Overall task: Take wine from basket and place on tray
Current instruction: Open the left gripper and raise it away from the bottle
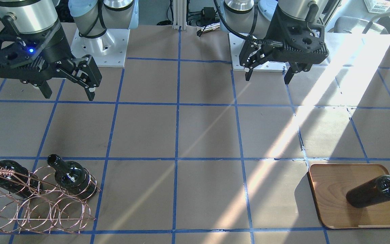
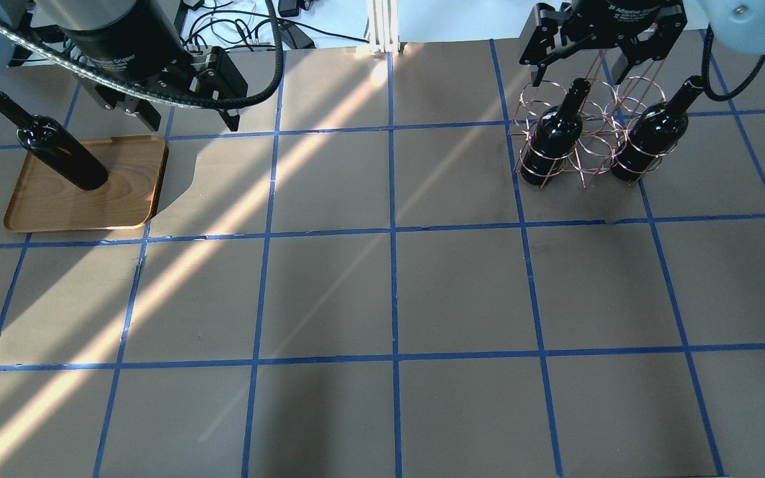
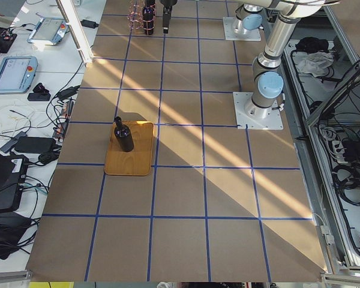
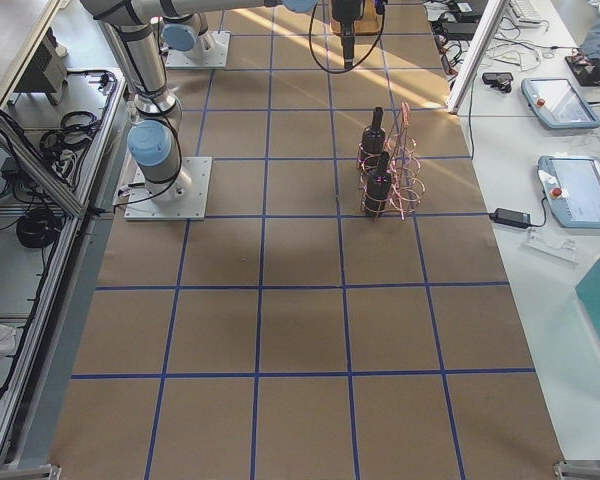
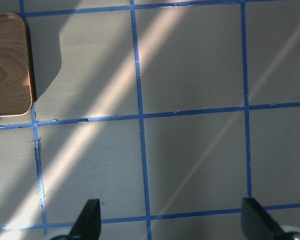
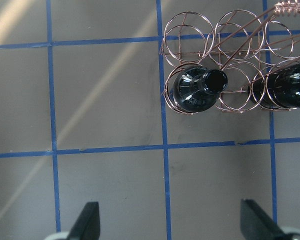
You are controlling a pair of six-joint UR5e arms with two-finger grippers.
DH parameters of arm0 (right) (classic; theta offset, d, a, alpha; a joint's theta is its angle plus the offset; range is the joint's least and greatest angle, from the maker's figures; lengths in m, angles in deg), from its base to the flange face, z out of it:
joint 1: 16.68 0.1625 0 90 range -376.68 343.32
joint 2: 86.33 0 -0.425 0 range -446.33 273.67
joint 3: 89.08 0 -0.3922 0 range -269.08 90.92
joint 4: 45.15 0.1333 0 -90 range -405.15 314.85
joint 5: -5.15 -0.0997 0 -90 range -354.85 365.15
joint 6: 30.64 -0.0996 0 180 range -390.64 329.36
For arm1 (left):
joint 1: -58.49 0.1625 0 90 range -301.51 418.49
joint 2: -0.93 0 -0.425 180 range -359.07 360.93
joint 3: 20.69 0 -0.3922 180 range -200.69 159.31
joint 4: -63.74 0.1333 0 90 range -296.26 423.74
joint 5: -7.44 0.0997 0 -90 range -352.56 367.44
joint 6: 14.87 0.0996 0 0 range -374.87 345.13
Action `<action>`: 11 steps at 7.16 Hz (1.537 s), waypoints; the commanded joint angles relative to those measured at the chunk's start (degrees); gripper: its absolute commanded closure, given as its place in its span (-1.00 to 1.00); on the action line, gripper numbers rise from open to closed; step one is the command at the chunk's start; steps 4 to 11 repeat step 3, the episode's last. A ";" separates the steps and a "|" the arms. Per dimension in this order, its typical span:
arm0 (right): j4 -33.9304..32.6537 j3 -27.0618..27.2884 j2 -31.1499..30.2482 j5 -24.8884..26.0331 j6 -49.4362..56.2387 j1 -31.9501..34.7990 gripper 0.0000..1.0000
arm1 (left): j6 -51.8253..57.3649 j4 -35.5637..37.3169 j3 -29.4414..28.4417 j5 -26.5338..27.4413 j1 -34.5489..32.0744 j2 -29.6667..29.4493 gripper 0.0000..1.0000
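Wine (image 2: 64,154) stands on tray (image 2: 123,196) near table's far edge — done, I judge; my left gripper (image 1: 267,77) and right gripper (image 1: 69,95) hang released.

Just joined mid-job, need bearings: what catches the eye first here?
A dark bottle stands upright on the tray at the robot's left. Two more bottles stand in the copper basket at its right. The left gripper and right gripper hang above the table, jaws open, empty.

I work in a robotics lab: my table (image 2: 462,285), gridded in blue tape, flanked by teach pendants (image 4: 578,190) and cable bundles (image 3: 348,174).
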 commanded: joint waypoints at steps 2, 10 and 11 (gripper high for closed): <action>-0.02 0.00 -0.01 0.00 -0.09 0.00 -1.00 | 0.41 -0.11 0.26 -0.10 1.92 0.55 -1.00; -0.02 0.00 -0.01 0.00 -0.09 0.00 -1.00 | 0.41 -0.11 0.35 -0.02 2.01 0.73 -1.00; -0.02 0.00 -0.01 0.00 -0.09 0.00 -1.00 | 0.41 -0.11 0.35 -0.02 2.01 0.73 -1.00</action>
